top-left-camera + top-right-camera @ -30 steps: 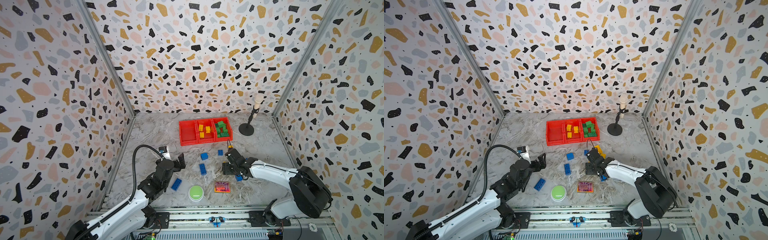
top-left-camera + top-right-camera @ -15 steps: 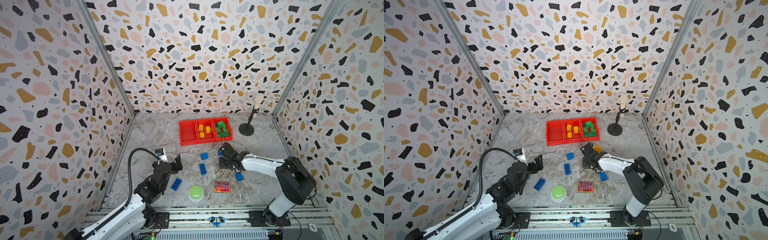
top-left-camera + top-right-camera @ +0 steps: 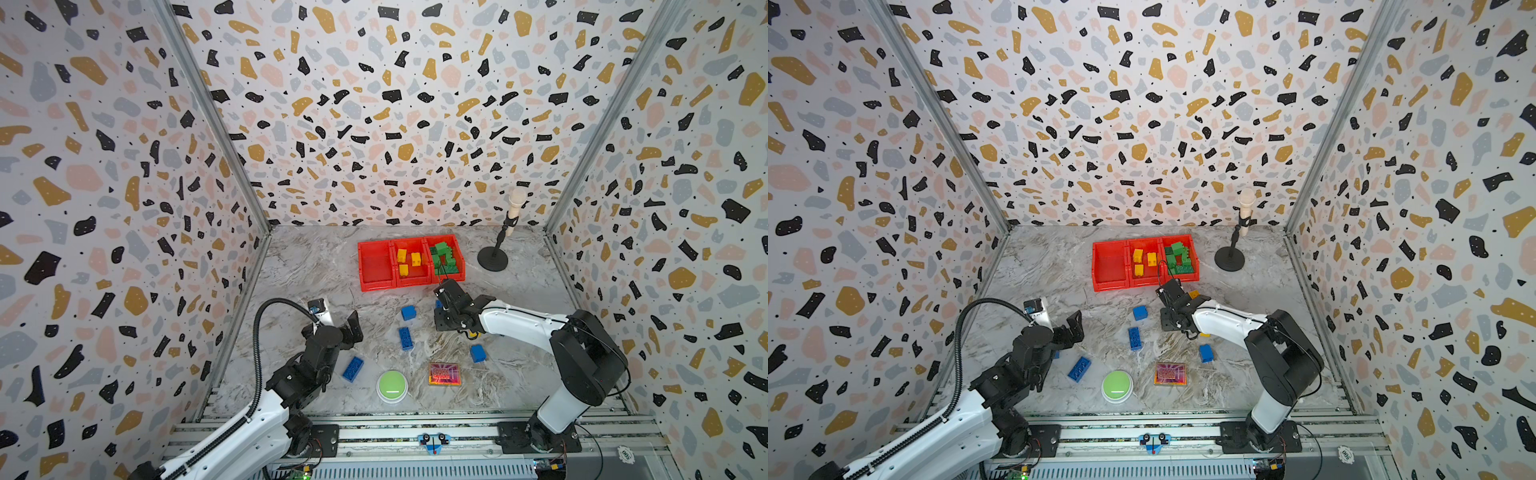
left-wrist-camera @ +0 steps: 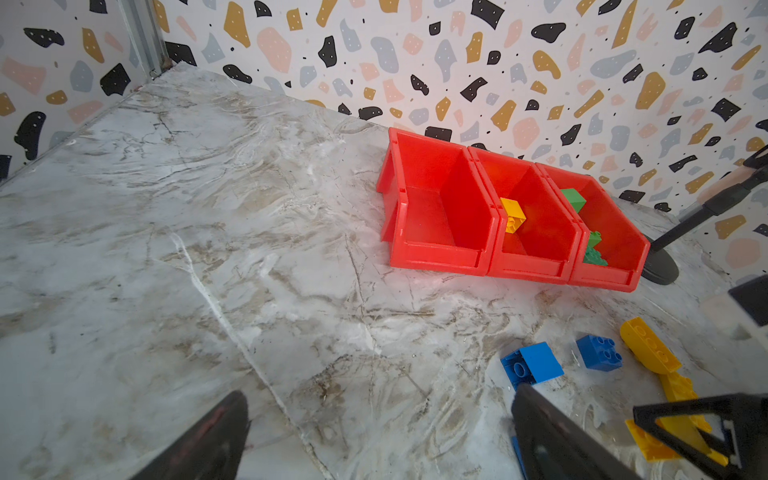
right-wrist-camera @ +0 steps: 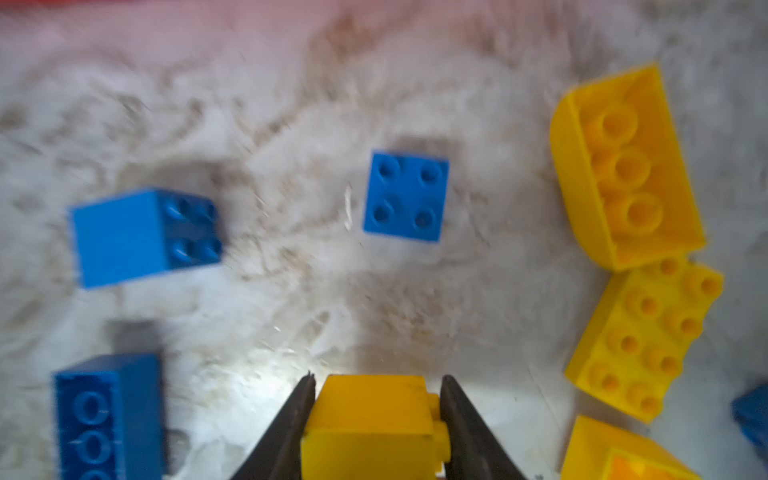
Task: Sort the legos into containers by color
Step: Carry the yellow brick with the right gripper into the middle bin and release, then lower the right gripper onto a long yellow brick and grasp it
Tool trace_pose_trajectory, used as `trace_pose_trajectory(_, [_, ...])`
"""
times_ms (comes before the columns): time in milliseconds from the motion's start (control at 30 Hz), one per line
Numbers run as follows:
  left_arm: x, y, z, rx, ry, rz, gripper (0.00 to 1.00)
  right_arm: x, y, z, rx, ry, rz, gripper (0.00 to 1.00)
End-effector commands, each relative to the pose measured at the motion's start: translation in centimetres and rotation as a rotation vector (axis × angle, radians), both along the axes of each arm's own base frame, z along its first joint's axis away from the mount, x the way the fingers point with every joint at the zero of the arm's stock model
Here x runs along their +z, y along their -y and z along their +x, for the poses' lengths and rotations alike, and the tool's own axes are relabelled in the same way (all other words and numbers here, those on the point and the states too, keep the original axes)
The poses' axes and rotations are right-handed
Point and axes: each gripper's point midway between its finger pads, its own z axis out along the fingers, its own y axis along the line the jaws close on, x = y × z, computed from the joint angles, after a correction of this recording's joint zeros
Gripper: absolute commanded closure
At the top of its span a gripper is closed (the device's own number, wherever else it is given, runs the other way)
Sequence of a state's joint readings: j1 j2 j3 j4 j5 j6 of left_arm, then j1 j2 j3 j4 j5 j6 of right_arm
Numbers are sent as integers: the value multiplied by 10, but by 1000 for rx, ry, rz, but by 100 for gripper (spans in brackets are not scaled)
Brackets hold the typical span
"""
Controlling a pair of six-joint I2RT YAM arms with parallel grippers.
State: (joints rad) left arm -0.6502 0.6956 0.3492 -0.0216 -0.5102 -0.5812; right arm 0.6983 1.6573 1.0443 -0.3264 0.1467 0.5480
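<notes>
The right pincer [image 5: 377,384] is clamping a small yellow brick [image 5: 368,419] between its two dark fingers, one pressing on each side of it, as the blurred right wrist view is showing. In both top views this pincer is hanging low over the marble tabletop [image 3: 316,266], just below the red containers [image 3: 374,286] and a little right of the frame's centre. Beside it, loose yellow bricks [image 5: 631,174] are lying close together, and a square blue brick [image 5: 406,195] is sitting studs-up nearby. The left pincer [image 3: 347,329] is standing spread wide, gripping nothing, hovering over the lower left part of the tabletop, and an oblong blue brick [image 3: 353,368] is lying just below it in the frame. The three joined containers are sitting in the upper middle of the tabletop: the left bin [image 3: 376,266] is showing only its red floor, the middle bin [image 3: 413,282] is carrying three yellow bricks [image 3: 415,258], and the right bin [image 3: 454,277] is carrying a heap of green bricks [image 3: 446,257]. Near the centre, a tipped blue cube [image 3: 409,312] and a second oblong blue piece [image 3: 405,337] are lying apart, and another blue block [image 3: 478,353] is lying below the right arm. A round green button [image 3: 392,386] and a shiny pink-orange card [image 3: 444,374] are resting near the tabletop's bottom edge, and a microphone stand [image 3: 493,259] is standing right of the bins.
</notes>
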Motion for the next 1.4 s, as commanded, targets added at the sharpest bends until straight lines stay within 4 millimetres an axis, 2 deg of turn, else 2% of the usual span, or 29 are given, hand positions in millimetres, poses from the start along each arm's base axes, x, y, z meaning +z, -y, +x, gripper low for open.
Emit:
trace_pose_trajectory(0, [-1, 8, 2, -26, 0, -39, 0, 59, -15, 40, 41, 139, 38, 62])
trace_pose_trajectory(67, [-8, 18, 1, -69, -22, -67, 0, 72, -26, 65, 56, 173, 48, 62])
trace_pose_trajectory(200, [-19, 34, 0, -124, -65, -132, 0, 84, -48, 116, 84, 221, 63, 62])
trace_pose_trajectory(400, [-15, 32, 0, -110, -73, -138, 0, 89, -80, 178, 126, 266, 70, 60])
trace_pose_trajectory(467, [-12, 30, 1, -102, -72, -122, 0, 88, -86, 193, 132, 269, 72, 53])
trace_pose_trajectory(533, [-9, 29, 2, -97, -76, -100, 0, 92, -93, 204, 150, 284, 75, 37])
trace_pose_trajectory(600, [-6, 29, 4, -98, -76, -82, 0, 104, -96, 208, 163, 310, 81, 27])
trace_pose_trajectory(733, [1, 34, 8, -118, -63, -72, 0, 128, -84, 199, 157, 352, 69, 24])
trace_pose_trajectory(833, [6, 47, 11, -174, -58, -66, 0, 129, -62, 174, 147, 345, 51, 26])
trace_pose_trajectory(933, [15, 68, 15, -256, -40, -70, 0, 113, -29, 136, 130, 329, 30, 28])
trace_pose_trajectory(1000, [22, 86, 17, -314, -23, -74, 0, 95, 3, 114, 91, 291, 20, 31])
trace_pose_trajectory(1100, [30, 116, 19, -401, -11, -59, 0, 66, 48, 86, 19, 227, 23, 34])
trace_pose_trajectory(1167, [34, 138, 19, -454, -4, -45, 0, 53, 68, 72, -12, 205, 43, 34])
trace_pose_trajectory(1267, [36, 172, 16, -523, 2, -26, 0, 38, 89, 63, -42, 179, 62, 34])
trace_pose_trajectory(1367, [28, 196, 12, -563, -20, -17, 0, 26, 98, 63, -54, 159, 66, 34])
